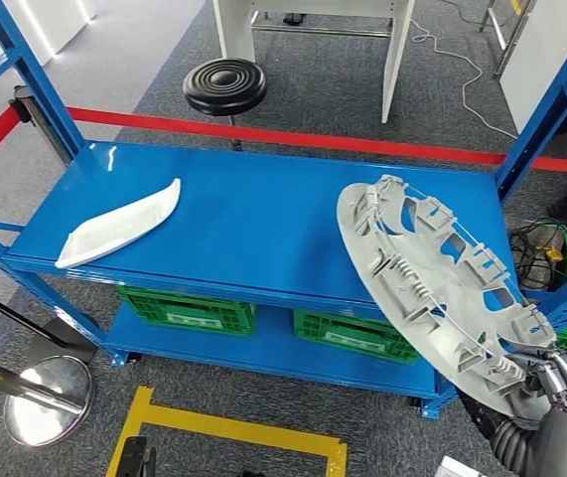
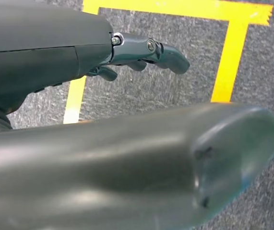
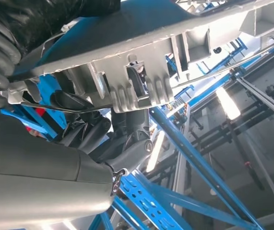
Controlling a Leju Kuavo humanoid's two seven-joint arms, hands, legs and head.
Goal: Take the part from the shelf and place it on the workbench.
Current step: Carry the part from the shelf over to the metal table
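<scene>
A round grey wheel cover [image 1: 437, 283], ribbed side up, hangs tilted over the right end of the blue shelf [image 1: 265, 214]. My right hand [image 1: 565, 383] grips its near rim at the lower right. Up close, the right wrist view has that rim [image 3: 146, 72] lying across my fingers [image 3: 91, 134]. A long white curved part [image 1: 119, 227] lies flat on the shelf's left end. My left hand [image 2: 142, 52] hangs over the grey floor with its fingers apart and nothing in them.
Green crates [image 1: 190, 310] sit on the lower shelf board. Behind the shelf are a red barrier tape [image 1: 303, 137], a black stool [image 1: 225, 85] and a white bench leg [image 1: 396, 55]. Yellow floor tape [image 1: 219, 427] and a chrome post base [image 1: 44, 397] lie in front.
</scene>
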